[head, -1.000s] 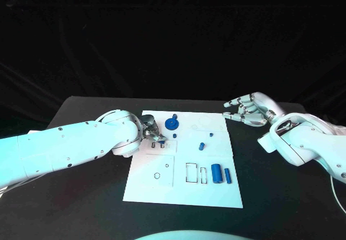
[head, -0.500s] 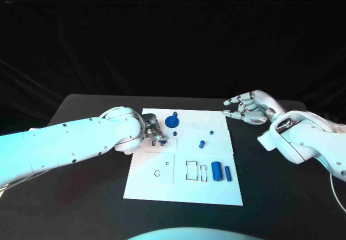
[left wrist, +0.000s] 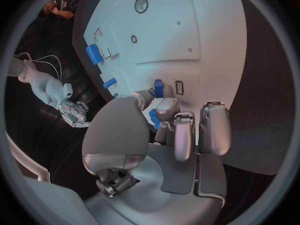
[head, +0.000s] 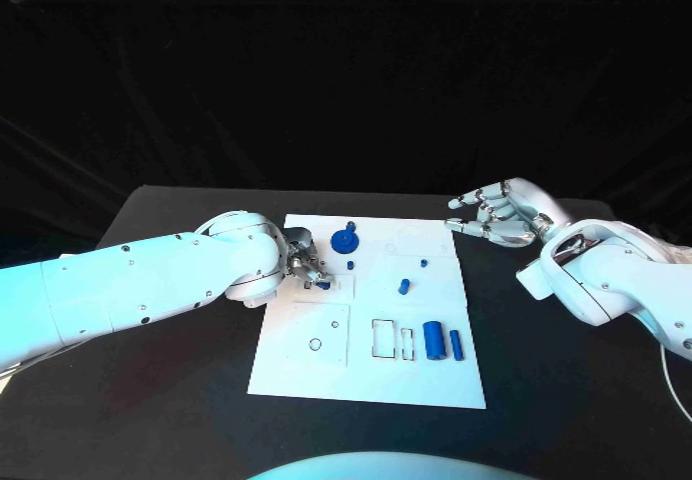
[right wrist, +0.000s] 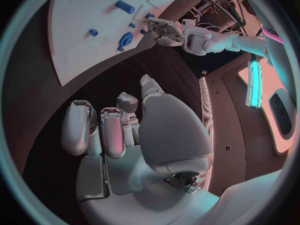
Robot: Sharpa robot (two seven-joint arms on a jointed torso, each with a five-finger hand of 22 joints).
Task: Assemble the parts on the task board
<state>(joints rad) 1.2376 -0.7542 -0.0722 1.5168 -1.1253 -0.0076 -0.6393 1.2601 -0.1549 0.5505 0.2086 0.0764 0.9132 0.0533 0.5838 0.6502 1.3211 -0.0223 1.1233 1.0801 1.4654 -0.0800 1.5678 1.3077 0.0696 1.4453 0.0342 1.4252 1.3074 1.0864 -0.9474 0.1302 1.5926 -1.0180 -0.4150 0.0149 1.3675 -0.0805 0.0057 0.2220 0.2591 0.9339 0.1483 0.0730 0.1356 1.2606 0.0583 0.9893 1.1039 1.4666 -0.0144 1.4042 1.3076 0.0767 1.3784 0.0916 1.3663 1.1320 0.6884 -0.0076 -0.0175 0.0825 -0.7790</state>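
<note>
The white task board (head: 372, 380) lies mid-table. My left hand (head: 304, 263) is over its upper left part and pinches a small blue part (left wrist: 158, 88) between thumb and a finger, the part's end down by an outlined slot (left wrist: 179, 87). A blue gear-shaped part (head: 345, 242) stands just beyond the hand. Small blue parts (head: 404, 287) lie mid-board, and two blue cylinders (head: 433, 345) lie lower right. My right hand (head: 495, 219) hovers off the board's far right corner, fingers loosely bent, holding nothing.
Outlined recesses (head: 382, 342) and a small ring (head: 315, 348) mark the board's lower half. Black table (head: 577, 400) surrounds the board on all sides. My right forearm (head: 606, 280) lies over the table right of the board.
My left arm has shifted slightly while its hand stays at the same slot; the blue part by the fingertips shows more. The right hand has barely moved.
</note>
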